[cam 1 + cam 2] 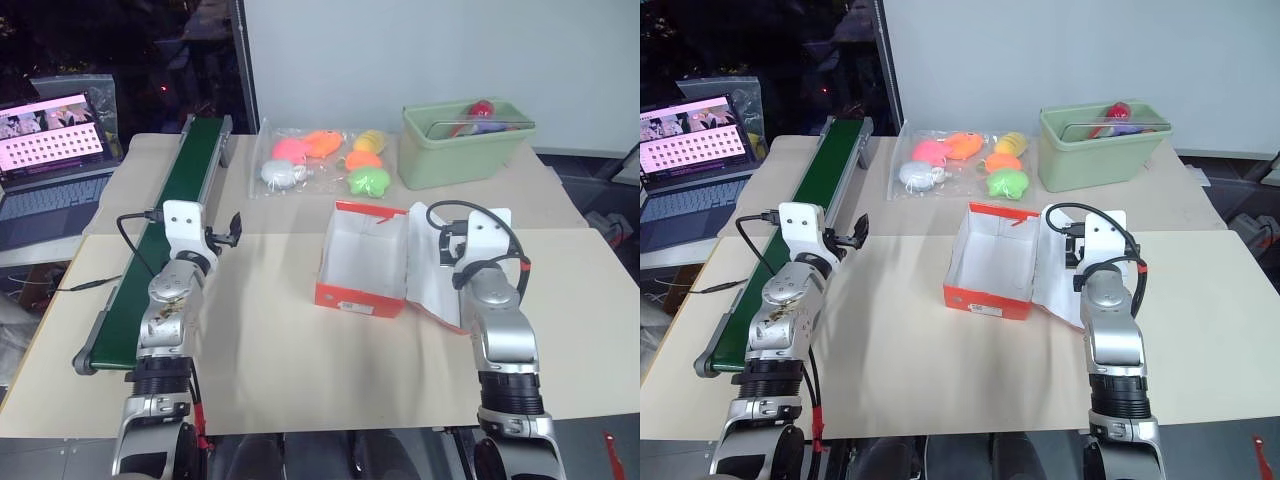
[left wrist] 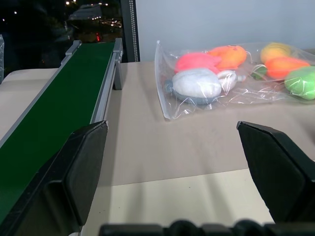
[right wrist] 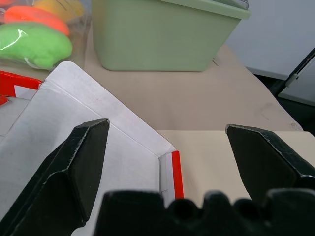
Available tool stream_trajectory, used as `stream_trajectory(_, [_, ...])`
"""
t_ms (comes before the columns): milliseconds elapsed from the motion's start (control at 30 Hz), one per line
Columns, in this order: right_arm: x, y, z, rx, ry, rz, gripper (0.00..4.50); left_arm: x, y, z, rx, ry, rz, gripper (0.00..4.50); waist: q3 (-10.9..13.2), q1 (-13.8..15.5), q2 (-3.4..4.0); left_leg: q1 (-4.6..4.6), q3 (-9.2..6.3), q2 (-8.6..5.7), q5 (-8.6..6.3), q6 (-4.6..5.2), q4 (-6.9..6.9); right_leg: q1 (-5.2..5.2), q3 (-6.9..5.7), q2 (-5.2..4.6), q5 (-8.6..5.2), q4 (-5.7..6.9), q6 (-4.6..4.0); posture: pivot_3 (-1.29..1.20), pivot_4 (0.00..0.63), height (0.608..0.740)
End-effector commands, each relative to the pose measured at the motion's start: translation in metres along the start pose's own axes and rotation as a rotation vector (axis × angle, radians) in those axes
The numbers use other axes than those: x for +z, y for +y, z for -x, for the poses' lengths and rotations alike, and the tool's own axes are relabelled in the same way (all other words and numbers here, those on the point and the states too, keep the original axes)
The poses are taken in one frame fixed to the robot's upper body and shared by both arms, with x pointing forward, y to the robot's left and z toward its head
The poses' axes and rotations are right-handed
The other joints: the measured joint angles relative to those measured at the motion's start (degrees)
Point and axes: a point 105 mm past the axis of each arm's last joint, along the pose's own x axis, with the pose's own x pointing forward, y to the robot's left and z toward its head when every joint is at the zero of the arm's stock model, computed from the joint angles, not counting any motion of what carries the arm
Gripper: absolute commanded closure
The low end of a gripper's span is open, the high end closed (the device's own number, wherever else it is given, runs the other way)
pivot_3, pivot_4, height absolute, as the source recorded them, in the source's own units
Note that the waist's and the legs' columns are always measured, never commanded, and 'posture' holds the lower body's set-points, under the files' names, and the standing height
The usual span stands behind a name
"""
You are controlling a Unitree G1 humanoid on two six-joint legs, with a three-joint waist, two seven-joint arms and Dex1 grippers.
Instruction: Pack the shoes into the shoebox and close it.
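Left eye view puts the shoebox (image 1: 362, 262) just right of centre of the frame, standing open on the table (image 1: 270, 350), its white inside bare and its lid (image 1: 440, 268) flopped out to the right. No shoes lie on the table or in the box that I can make out, though the green bin (image 1: 462, 140) at the upper right holds things I cannot identify. The right gripper (image 1: 452, 245) hovers at the lid's outer edge with its black fingers (image 3: 81, 167) spread wide and nothing between them; from the right wrist view the white lid panel runs under and past the nearer finger, close but, as far as I can tell, not touching. The left gripper (image 1: 228, 230) hangs well to the left of the box, beside the green conveyor belt (image 1: 170, 230), fingers equally far apart and empty. The box looks like light, thin cardboard: stiff along its folds, easy to crush or slide if pushed on one wall, so the lid is best taken by its free edge and swung over on its hinge. A clear bag of bright toys (image 1: 320, 160) sits above the box.
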Motion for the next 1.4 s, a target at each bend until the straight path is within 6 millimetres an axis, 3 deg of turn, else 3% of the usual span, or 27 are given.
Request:
stream_trajectory(33, [0.03,0.007,0.0,0.072,-0.102,-0.024,0.07,0.021,-0.006,-0.002,-0.032,-0.075,-0.024,0.0,0.0,0.0,0.0,0.0,0.0,0.0,0.0,0.0,0.0,0.0,0.0,0.0,0.0,0.0,0.0,0.0,0.15,0.729])
stream_trajectory(167, [0.079,0.063,0.017,0.471,-0.227,-0.136,0.07,0.035,-0.002,0.004,-0.067,-0.12,-0.004,0.0,0.0,-0.6,0.0,0.02,0.03,0.02,0.0,0.0,0.0,-0.01,0.03,0.03,0.0,0.02,0.0,0.0,0.15,0.729])
stream_trajectory(233, [0.107,0.09,0.042,0.721,-0.295,-0.194,0.07,0.044,0.004,0.014,-0.122,-0.129,-0.005,0.0,0.0,-0.7,0.0,0.02,-0.01,0.07,0.0,0.0,0.0,-0.04,0.01,0.1,0.0,0.03,-0.01,0.0,0.15,0.729])
stream_trajectory(300, [0.123,0.111,0.069,0.945,-0.326,-0.217,0.07,0.05,0.015,0.025,-0.158,-0.113,-0.01,0.0,0.0,-1.0,0.01,-0.03,-0.04,0.16,-0.01,0.01,-0.03,-0.06,-0.01,0.16,0.0,0.12,-0.01,0.0,0.15,0.729])
stream_trajectory(367, [0.124,0.129,0.096,1.167,-0.319,-0.204,0.07,0.059,0.035,0.038,-0.155,-0.107,-0.039,0.0,0.0,-1.2,0.01,-0.04,-0.1,0.18,-0.01,0.01,-0.06,-0.04,-0.07,0.16,0.0,0.14,-0.01,0.0,0.15,0.729])
stream_trajectory(433, [0.113,0.148,0.13,1.43,-0.296,-0.123,0.07,0.073,0.066,0.057,-0.13,-0.094,-0.101,0.0,0.0,-1.4,-0.04,-0.04,-0.11,0.16,-0.01,0.01,-0.04,-0.02,-0.09,0.11,0.0,0.12,-0.01,0.0,0.15,0.729])
stream_trajectory(500, [0.1,0.154,0.143,1.551,-0.255,-0.038,0.07,0.077,0.084,0.072,-0.112,-0.054,-0.128,0.0,0.0,-1.6,-0.07,-0.02,-0.08,0.18,-0.01,0.01,-0.02,-0.04,-0.09,0.11,0.0,0.08,-0.02,0.0,0.15,0.729])
stream_trajectory(667, [0.092,0.153,0.143,1.59,-0.224,-0.001,0.07,0.049,0.116,0.103,-0.035,0.099,-0.16,0.0,0.0,-0.4,-0.07,0.17,-0.04,0.12,-0.01,0.0,-0.02,0.11,-0.12,0.02,-0.05,-0.01,-0.05,0.0,0.15,0.729])
stream_trajectory(800, [0.088,0.152,0.142,1.586,-0.211,0.023,0.07,0.027,0.118,0.118,-0.028,0.165,-0.119,0.0,0.1,0.0,-0.14,0.14,-0.01,0.17,-0.01,0.0,-0.02,0.01,-0.12,0.05,-0.08,0.01,-0.11,0.0,0.15,0.729])
stream_trajectory(1000, [0.082,0.152,0.139,1.552,-0.184,0.038,0.07,0.003,0.106,0.122,-0.049,0.235,-0.116,0.0,0.0,0.2,-0.16,0.1,-0.03,0.15,-0.01,-0.01,-0.01,0.01,-0.16,0.01,-0.09,0.01,-0.15,0.0,0.15,0.729])
stream_trajectory(1400, [0.08,0.15,0.133,1.499,-0.172,0.014,0.07,0.001,0.101,0.108,-0.063,0.237,-0.123,0.0,0.0,0.0,-0.17,0.09,-0.04,0.16,-0.01,-0.01,-0.02,-0.02,-0.15,0.05,-0.09,0.03,-0.15,0.0,0.15,0.729])
